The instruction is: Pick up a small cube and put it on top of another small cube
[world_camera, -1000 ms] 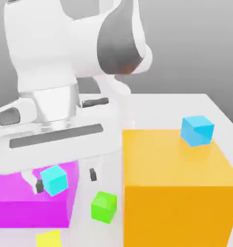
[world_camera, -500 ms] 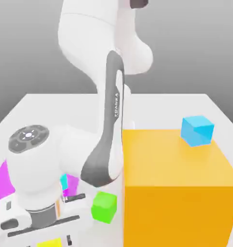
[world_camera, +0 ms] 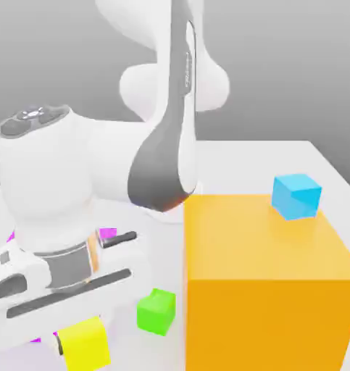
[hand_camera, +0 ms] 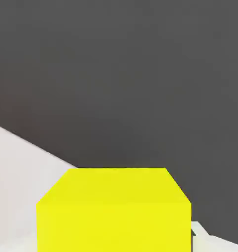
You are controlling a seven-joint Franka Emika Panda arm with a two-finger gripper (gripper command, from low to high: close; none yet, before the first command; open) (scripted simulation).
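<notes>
While hand (world_camera: 82, 340) clamps yellow cube (world_camera: 84, 345), blue cube (world_camera: 296, 196) sits near orange block (world_camera: 268, 290) edge.

A: What does my arm (world_camera: 98, 174) look like from here?
B: Glossy white rounded shells; dark grey joint panels; faint grey lettering along one link; a grey-ringed round cap; I see a long grey slot across the hand.

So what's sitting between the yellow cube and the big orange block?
The small green cube, on the table in the exterior view, between the yellow cube and the orange block.

Yellow cube (world_camera: 84, 344) aloft; sky-blue cube (world_camera: 296, 196) atop orange block (world_camera: 264, 290).
</notes>
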